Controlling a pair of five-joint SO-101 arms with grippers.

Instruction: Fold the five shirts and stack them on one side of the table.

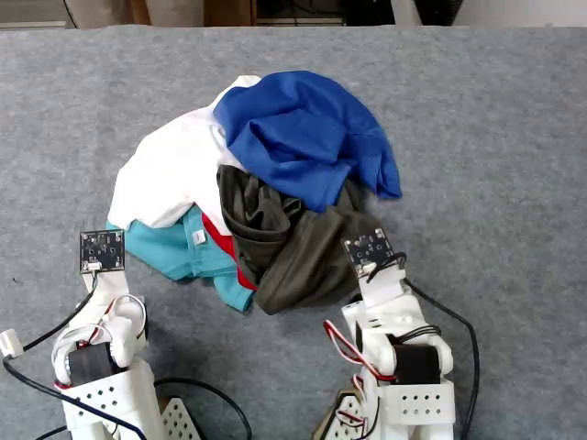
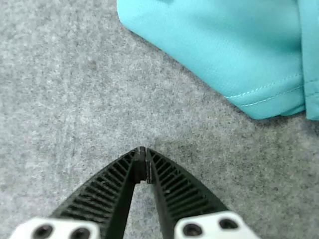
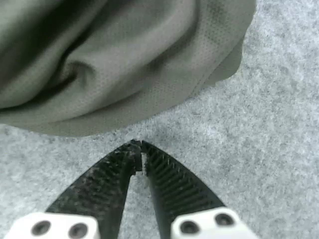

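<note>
grey felt table (image 1: 495,137) | shirts (image 1: 275,183) heaped | white tag (image 1: 199,236), seemingly unreadable | left end effector (image 2: 142,150), right end effector (image 3: 138,144): tips pressed together

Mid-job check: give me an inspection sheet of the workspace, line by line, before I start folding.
Surface: grey felt table, flat.
Job's things: one unfolded heap; blue shirt on top, over white shirt and olive shirt; teal shirt underneath; red edge between them. Nothing folded or stacked.
Clutter: nothing seen.
Grippers: left gripper jaws shut, empty, beside the teal shirt; right gripper jaws shut, empty, at the olive shirt's edge.
Cables: black cables loop by both arm bases, off the shirts.
Surroundings: furniture beyond the far edge.
</note>
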